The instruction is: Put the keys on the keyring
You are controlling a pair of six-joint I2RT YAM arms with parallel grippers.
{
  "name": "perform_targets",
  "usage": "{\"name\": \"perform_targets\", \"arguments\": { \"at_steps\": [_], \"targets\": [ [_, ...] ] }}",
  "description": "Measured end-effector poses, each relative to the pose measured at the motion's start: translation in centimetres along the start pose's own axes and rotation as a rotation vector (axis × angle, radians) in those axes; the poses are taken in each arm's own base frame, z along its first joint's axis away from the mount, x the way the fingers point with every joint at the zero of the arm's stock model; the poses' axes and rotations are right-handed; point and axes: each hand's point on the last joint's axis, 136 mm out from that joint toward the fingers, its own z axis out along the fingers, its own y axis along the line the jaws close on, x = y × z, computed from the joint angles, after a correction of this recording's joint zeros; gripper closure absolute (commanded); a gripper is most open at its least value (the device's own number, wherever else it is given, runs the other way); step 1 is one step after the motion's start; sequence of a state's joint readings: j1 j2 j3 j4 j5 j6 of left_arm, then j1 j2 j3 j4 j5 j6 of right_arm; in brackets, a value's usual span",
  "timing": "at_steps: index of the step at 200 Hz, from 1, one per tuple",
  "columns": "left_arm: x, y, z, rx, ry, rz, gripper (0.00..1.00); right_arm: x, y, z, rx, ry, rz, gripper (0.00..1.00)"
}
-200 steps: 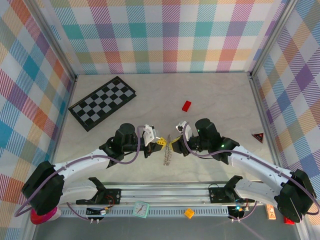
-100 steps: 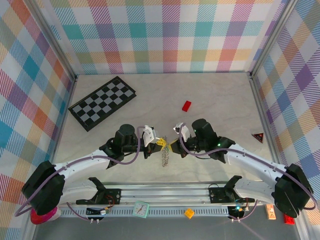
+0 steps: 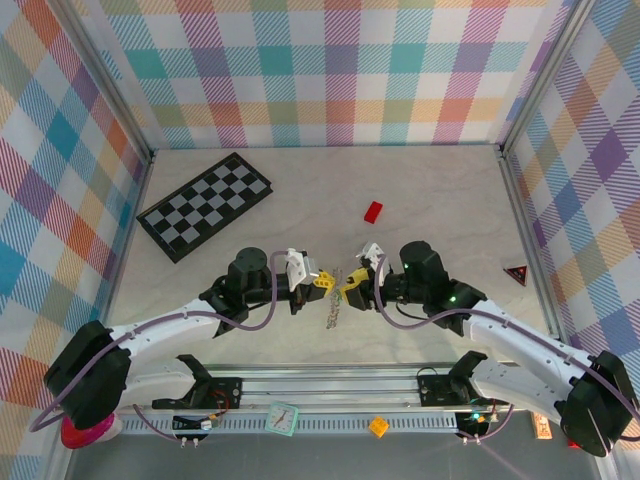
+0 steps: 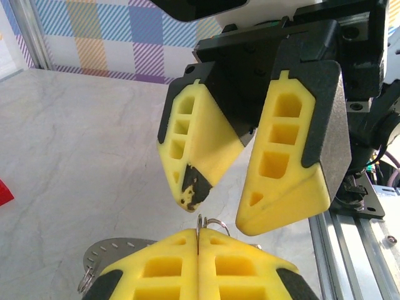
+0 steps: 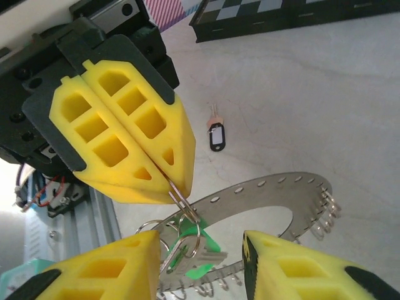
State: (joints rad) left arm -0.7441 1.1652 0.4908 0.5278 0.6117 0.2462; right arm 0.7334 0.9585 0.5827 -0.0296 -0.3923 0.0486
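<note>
left gripper point(image 4: 198, 236): clamped tight on keyring point(image 5: 256, 190) wire | right gripper point(image 5: 201, 240): jaws parted, holding nothing | green-headed key point(image 5: 201, 270) hanging between them

Shiny metal keyring point(image 5: 262, 184), black plastic key head point(image 5: 216, 136), smooth marbled tabletop point(image 5: 312, 94), matt yellow foam claw pads point(image 5: 119, 137)

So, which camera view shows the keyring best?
The right wrist view: the keyring is large there, a grey band with holes and wire loops. The left wrist view shows one edge; the top view, a small silvery shape.
</note>
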Motion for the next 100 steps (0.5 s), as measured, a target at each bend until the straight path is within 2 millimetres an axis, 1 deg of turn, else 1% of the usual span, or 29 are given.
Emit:
{"name": "perform_targets", "arguments": {
  "at_steps": [29,59,76,100],
  "targets": [
    [1.0,0.0,0.2,0.001,0.010,-0.008,1.00,0.0,-0.4,0.0,0.016,-0.014,-0.115,0.60],
    [2.4,0.0,0.4,0.003,0.021,-0.025,1.00,0.9,-0.9,0.0,0.020,-0.009,-0.194,0.59],
    [2.5,0.0,0.5,0.002,0.012,-0.027,1.00,1.4,-0.8,0.1,0.006,-0.007,-0.230,0.59],
    [2.1,0.1,0.6,0.001,-0.008,-0.017,1.00,1.7,-0.7,0.3,-0.016,-0.017,-0.257,0.58]
  ]
}}
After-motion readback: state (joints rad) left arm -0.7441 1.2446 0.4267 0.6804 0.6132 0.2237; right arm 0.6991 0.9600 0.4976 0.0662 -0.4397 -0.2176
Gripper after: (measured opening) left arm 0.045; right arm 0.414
